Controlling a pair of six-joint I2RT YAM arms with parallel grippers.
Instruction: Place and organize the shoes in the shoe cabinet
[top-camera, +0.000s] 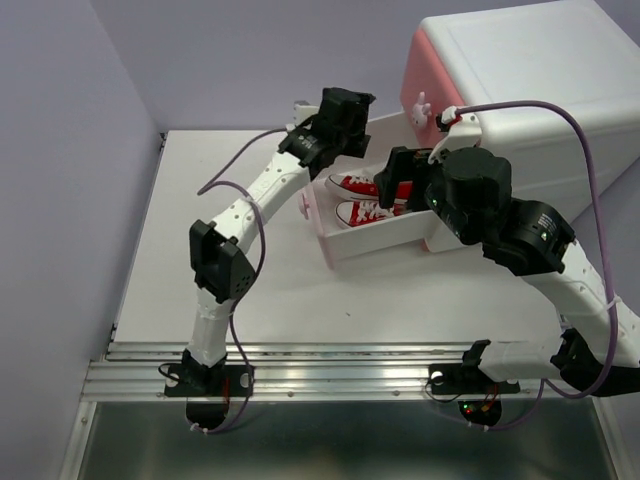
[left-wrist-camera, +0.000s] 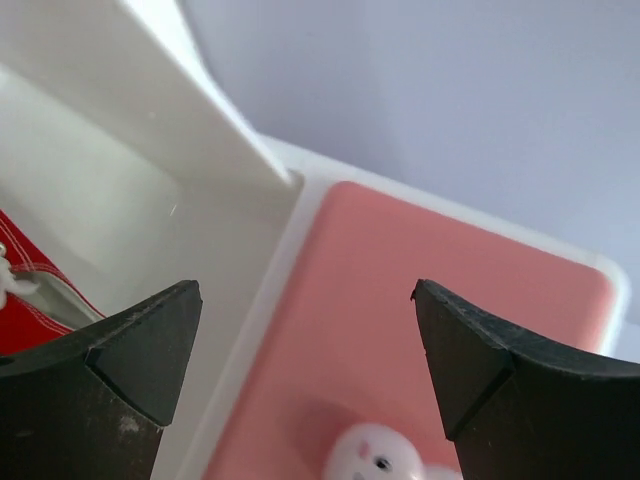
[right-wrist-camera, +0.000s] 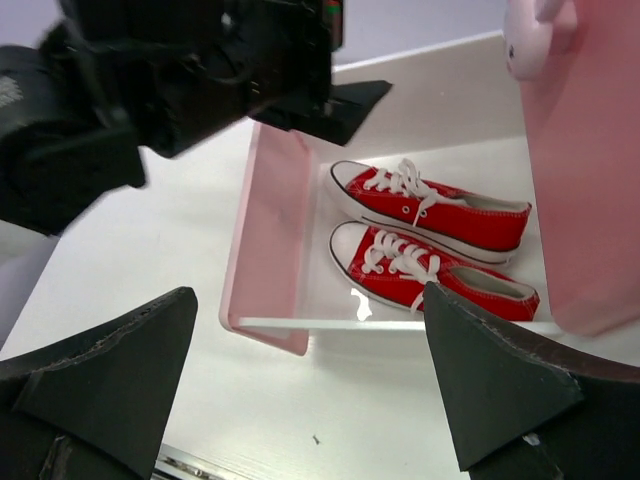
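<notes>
The white shoe cabinet (top-camera: 530, 70) stands at the back right. Its lower drawer (top-camera: 365, 240) is pulled out, pink front (right-wrist-camera: 268, 235) toward the left. Two red sneakers (top-camera: 365, 198) lie side by side in it, toes to the pink front; in the right wrist view they are the far shoe (right-wrist-camera: 440, 205) and the near shoe (right-wrist-camera: 440, 272). No green shoes are in view. My left gripper (top-camera: 352, 128) is open and empty over the drawer's far side, facing the shut upper pink drawer front (left-wrist-camera: 420, 300) and its bunny knob (left-wrist-camera: 378, 455). My right gripper (top-camera: 393, 188) is open and empty above the drawer.
The cabinet's upper pink front (right-wrist-camera: 585, 170) with its knob (right-wrist-camera: 530, 40) hangs close at the right of the right gripper. The left arm (right-wrist-camera: 170, 80) crosses above the open drawer. Walls close off the left and back of the white table (top-camera: 200, 250).
</notes>
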